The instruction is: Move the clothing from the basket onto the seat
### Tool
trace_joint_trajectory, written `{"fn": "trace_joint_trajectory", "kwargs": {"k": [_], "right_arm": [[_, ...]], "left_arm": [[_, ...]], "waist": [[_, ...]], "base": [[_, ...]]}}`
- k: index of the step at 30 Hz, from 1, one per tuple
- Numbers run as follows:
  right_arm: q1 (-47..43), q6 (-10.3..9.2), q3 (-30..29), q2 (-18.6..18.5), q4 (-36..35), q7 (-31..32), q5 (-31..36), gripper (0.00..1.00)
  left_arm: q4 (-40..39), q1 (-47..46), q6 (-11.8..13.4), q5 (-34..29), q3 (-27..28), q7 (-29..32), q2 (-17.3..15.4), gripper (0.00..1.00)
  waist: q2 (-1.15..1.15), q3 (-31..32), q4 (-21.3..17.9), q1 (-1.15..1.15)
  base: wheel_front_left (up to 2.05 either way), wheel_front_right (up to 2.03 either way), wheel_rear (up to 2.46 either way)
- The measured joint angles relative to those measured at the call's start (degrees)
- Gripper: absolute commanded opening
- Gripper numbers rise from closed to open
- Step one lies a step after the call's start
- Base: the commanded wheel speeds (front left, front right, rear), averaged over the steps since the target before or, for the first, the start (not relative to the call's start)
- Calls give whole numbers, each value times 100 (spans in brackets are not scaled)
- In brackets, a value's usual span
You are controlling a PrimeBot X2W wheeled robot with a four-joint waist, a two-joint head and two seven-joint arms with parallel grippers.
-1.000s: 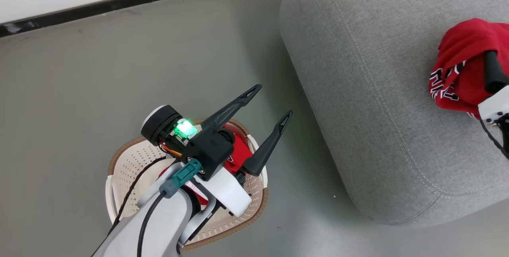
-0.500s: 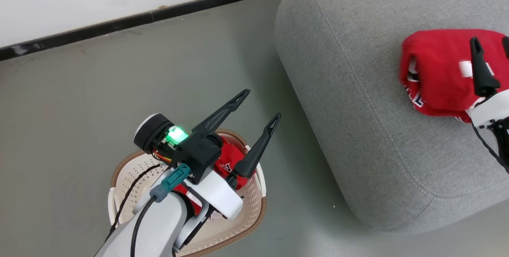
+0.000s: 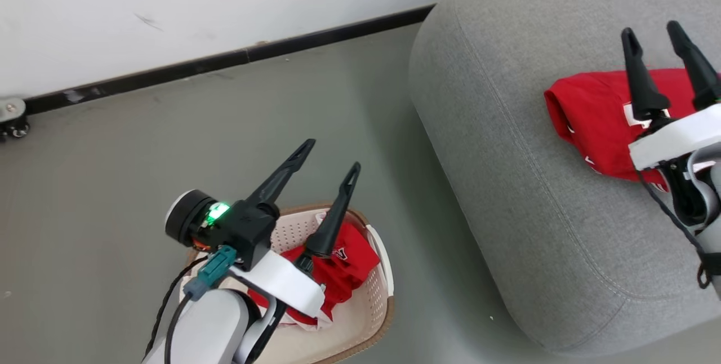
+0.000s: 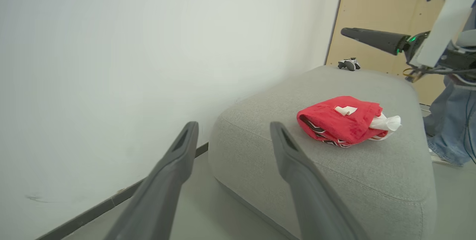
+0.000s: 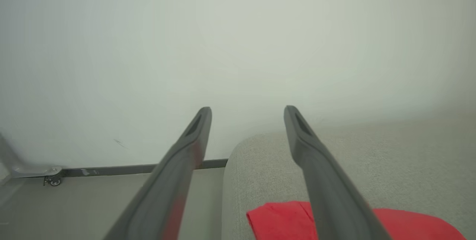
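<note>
One red garment (image 3: 586,110) lies on the seat (image 3: 507,195), toward its right side, in a loose folded bundle. My right tool (image 3: 650,29) hangs above it, spread wide with nothing in it. The other clothing (image 3: 346,265) sits crumpled in the basket (image 3: 386,291) on the floor, left of the seat and near me. My left tool (image 3: 332,154) hovers over the basket, also spread wide and empty.

I judge this fabric to be light, limp and a little slick. It will likely drape and trail when lifted, and a loose corner could catch on the basket's rim. I would take a thick fold at the top of the heap, by the lettered patch, deep in the tool, not a single thin edge. Then I would lift well clear of the rim before I swing right to the seat.
</note>
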State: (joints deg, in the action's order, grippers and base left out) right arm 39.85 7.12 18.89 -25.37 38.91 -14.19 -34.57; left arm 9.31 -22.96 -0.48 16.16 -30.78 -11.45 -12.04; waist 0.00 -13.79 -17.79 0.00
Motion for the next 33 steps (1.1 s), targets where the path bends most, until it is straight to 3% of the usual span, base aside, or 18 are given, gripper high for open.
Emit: {"fn": "trace_joint_trajectory", "kwargs": {"k": [14, 33], "right_arm": [[-284, 0, 64, 466, -414, -1, 552, 100], [-1488, 0, -325, 1246, -492, -1, 1236, 100]], "left_arm": [[192, 584, 426, 208, 503, -179, 0, 100], [441, 1445, 1071, 392, 1227, -268, -102, 100]], "waist": [[0, 495, 429, 0], [0, 1105, 995, 0]], "base": [[0, 0, 0], [0, 0, 0]]}}
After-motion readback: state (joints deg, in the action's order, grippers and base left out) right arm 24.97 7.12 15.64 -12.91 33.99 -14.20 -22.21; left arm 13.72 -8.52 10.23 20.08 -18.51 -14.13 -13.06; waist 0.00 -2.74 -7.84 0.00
